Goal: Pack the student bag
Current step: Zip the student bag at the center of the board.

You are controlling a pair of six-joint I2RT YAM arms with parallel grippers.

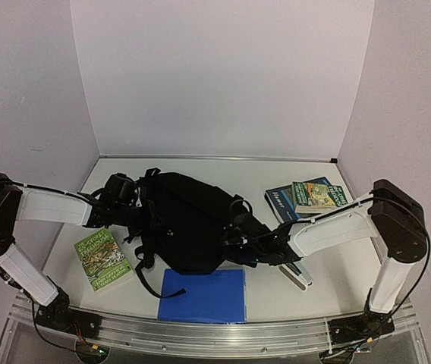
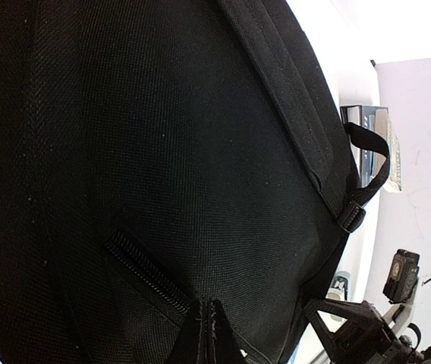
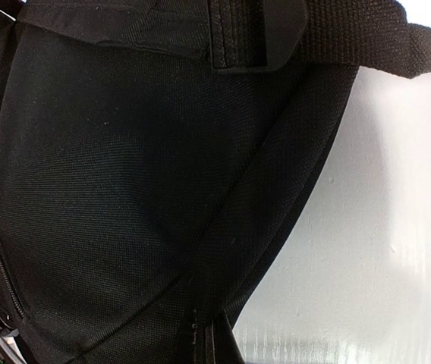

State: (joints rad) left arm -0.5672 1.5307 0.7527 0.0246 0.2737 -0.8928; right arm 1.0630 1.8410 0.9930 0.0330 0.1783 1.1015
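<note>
The metal rail (image 1: pixel 215 334) carrying both arm bases runs nearest, on the near side of the student bag (image 1: pixel 181 220). The bag lies slumped on the white table (image 1: pixel 276 171), its straps trailing toward the rail.

The left gripper (image 1: pixel 127 199) sits against the bag's left edge. In its wrist view the jaws are drawn narrow on a pinched ridge of black fabric, beside a short zip (image 2: pixel 149 271). The right gripper (image 1: pixel 244 231) meets the bag's right near corner, likewise narrow and nipping a fold below a shoulder strap (image 3: pixel 352 34).

A blue folder (image 1: pixel 202 296) lies just beside the bag's near edge. A green book (image 1: pixel 103 259) lies off the bag's left near corner, apart from it. A stack of books (image 1: pixel 310 197) sits right of the bag, toward the far side. A white oblong thing (image 1: pixel 300 277) lies right of the bag under the right forearm. Tabletop shows between the bag's far edge and the back wall (image 1: pixel 215 76).
</note>
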